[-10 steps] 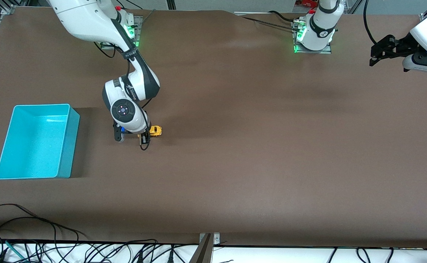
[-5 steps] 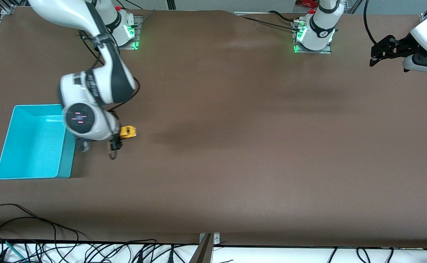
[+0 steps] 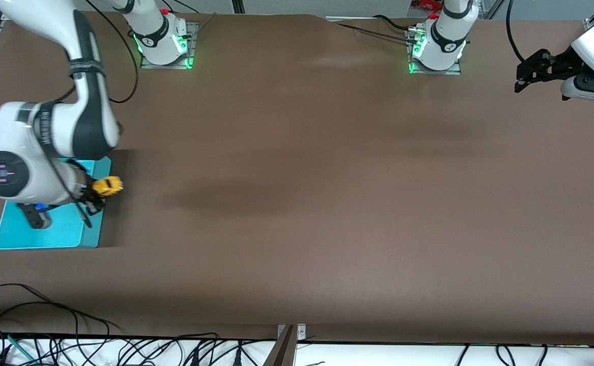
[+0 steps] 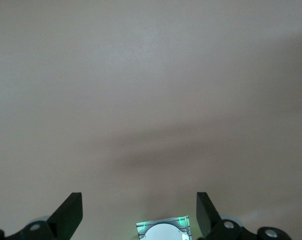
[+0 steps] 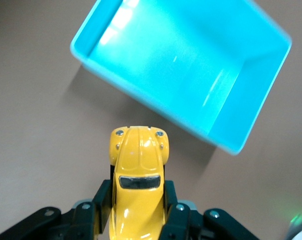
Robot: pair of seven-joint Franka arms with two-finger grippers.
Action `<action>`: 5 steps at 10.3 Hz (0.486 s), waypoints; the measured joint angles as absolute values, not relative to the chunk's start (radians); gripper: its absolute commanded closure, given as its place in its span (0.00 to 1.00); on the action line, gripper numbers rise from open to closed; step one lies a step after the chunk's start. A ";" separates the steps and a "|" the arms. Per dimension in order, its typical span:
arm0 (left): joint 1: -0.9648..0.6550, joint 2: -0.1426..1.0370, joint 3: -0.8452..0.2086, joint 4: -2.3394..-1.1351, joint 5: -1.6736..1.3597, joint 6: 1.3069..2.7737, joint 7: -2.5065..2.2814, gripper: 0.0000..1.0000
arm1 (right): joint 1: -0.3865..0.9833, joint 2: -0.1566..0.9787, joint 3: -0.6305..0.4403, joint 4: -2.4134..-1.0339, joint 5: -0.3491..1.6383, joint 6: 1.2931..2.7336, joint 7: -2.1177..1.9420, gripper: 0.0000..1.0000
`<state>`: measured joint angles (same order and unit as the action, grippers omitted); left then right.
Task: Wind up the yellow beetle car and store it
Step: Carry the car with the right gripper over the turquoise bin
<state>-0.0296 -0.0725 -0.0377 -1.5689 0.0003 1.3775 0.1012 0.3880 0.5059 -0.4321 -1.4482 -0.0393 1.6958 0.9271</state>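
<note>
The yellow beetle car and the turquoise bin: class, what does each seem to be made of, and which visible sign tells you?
Yellow beetle car: glossy painted shell, probably die-cast metal or hard plastic; it shows bright highlights and small rivet-like dots on the body.
Turquoise bin: likely moulded plastic, smooth and slightly shiny; one even colour, thin walls, rounded corners and light streaks on the inner floor.

- The right gripper (image 3: 95, 195) hangs over the table (image 3: 327, 203) just beside the bin's (image 3: 42, 236) wall that faces the left arm's end.
- The yellow beetle car (image 3: 107, 186) sits clamped between its fingers (image 5: 103, 200), nose sticking out past them.
- The bin lies below and ahead of that nose, at the right arm's end.
- The left gripper (image 3: 526, 76) waits, jaws apart, over the table's left-arm end, well apart from everything else.
</note>
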 measured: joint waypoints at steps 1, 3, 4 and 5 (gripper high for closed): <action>-0.030 -0.072 -0.038 -1.569 0.000 1.378 0.101 0.00 | 0.371 0.508 -0.471 -1.455 -0.039 1.681 0.774 0.99; -0.029 -0.072 -0.038 -1.568 0.000 1.378 0.101 0.00 | 0.290 0.517 -0.490 -1.482 -0.038 1.676 0.523 1.00; -0.029 -0.072 -0.038 -1.568 0.000 1.378 0.101 0.00 | 0.242 0.523 -0.490 -1.502 -0.037 1.683 0.427 1.00; -0.029 -0.072 -0.038 -1.568 0.000 1.378 0.101 0.00 | 0.207 0.531 -0.490 -1.525 -0.037 1.697 0.349 1.00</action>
